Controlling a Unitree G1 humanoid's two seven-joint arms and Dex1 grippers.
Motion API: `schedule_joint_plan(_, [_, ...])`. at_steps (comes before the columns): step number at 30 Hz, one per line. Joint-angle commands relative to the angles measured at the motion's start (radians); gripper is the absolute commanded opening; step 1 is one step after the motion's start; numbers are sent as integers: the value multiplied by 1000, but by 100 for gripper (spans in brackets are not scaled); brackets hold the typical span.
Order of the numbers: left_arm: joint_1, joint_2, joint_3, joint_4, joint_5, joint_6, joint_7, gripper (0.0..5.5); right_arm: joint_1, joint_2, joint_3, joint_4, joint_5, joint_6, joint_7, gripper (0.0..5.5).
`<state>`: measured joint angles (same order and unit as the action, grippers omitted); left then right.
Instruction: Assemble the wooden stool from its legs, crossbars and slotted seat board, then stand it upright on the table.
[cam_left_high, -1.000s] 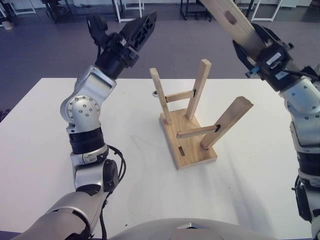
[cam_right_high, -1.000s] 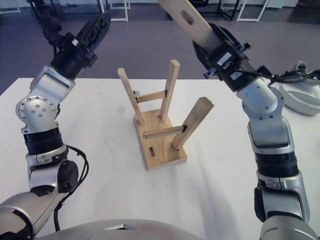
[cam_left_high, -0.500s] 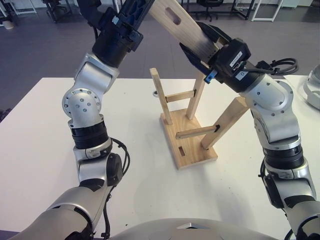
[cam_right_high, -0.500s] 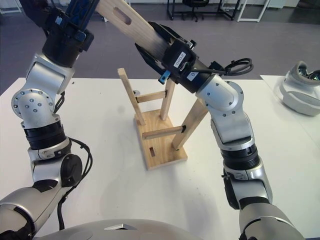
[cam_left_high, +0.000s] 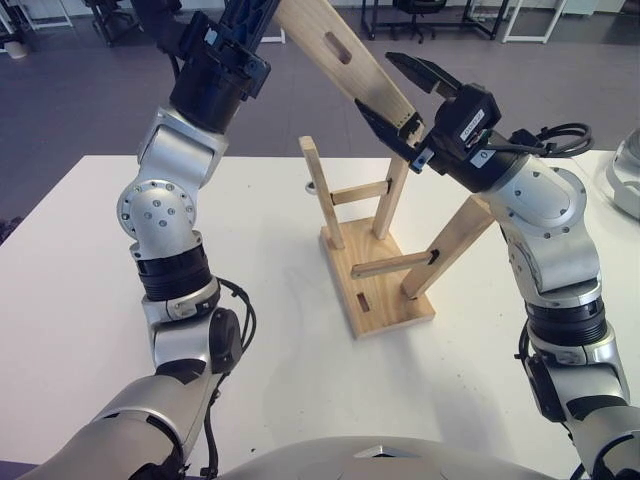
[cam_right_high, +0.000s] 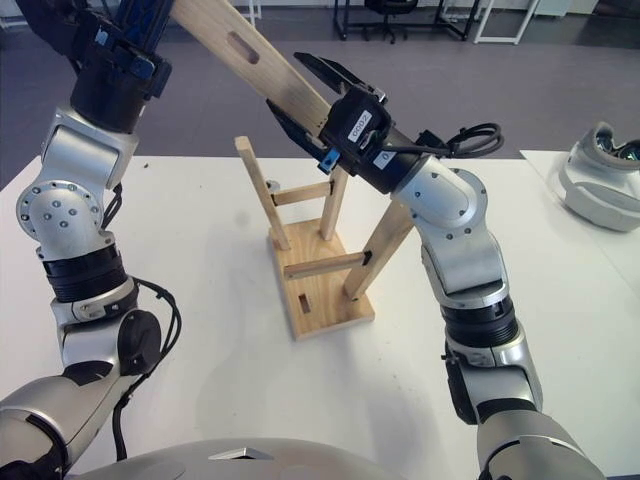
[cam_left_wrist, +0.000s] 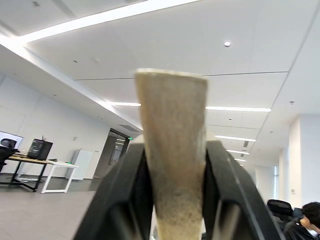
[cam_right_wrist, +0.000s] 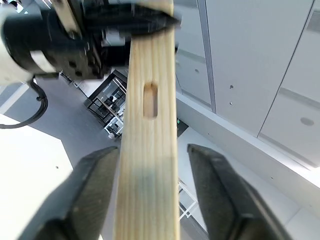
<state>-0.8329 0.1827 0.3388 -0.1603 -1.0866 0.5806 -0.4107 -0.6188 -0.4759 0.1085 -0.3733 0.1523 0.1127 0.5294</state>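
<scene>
Well, the left gripper pinches the spare leg high above the upturned stool on the surface. The right gripper hangs spread around its lower end. Best draw that one clear, then steer the end squarely into the empty slot.

Little legible is showing from where I'm standing. A small white sticker is sitting on the housing of the right gripper, just behind the fingers that are flanking the wooden leg. It is carrying a short line of dark characters, and they look to read "0002". Far back in the room, a little green sign is glowing above a doorway, and its wording is too tiny to read.
</scene>
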Motion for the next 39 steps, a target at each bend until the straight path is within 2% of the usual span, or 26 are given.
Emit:
schedule_joint_plan(1, [3, 54, 8, 3, 30, -22, -11, 101, 6, -7, -12, -18, -13, -1, 11, 329])
schedule_joint_plan(4, [46, 105, -4, -20, 58, -10, -33, 101, -21, 3, -90, -13, 10, 25, -41, 385])
schedule_joint_plan(8, [203, 165, -64, -138, 66, 48, -72, 101, -49, -52, -252, 81, 25, 127, -113, 389])
schedule_joint_plan(10, [288, 191, -80, -191, 69, 69, -81, 101, -2, -120, -264, 151, -12, 174, -84, 389])
schedule_joint_plan(14, [448, 209, -148, -263, 174, 48, -75, 101, 251, -201, -185, 226, -70, 157, 32, 389])
schedule_joint_plan(18, [584, 120, -138, -337, 137, 47, 44, 101, 474, -123, -84, 451, -144, 23, 6, 389])
schedule_joint_plan(21, [721, 60, -111, -403, 110, 48, 156, 101, 529, -66, -28, 616, -191, -90, -18, 389])
schedule_joint_plan(25, [877, 0, -84, -455, 74, 54, 287, 101, 619, -60, 21, 542, -197, -161, 26, 389])
schedule_joint_plan(30, [878, -46, 0, -408, -27, 46, 483, 101, 676, -44, 60, 397, -198, -152, 39, 389])
schedule_joint_plan(39, [900, -3, 1, -421, -84, 84, 630, 101, 649, 48, 112, 331, -193, -136, 26, 389])
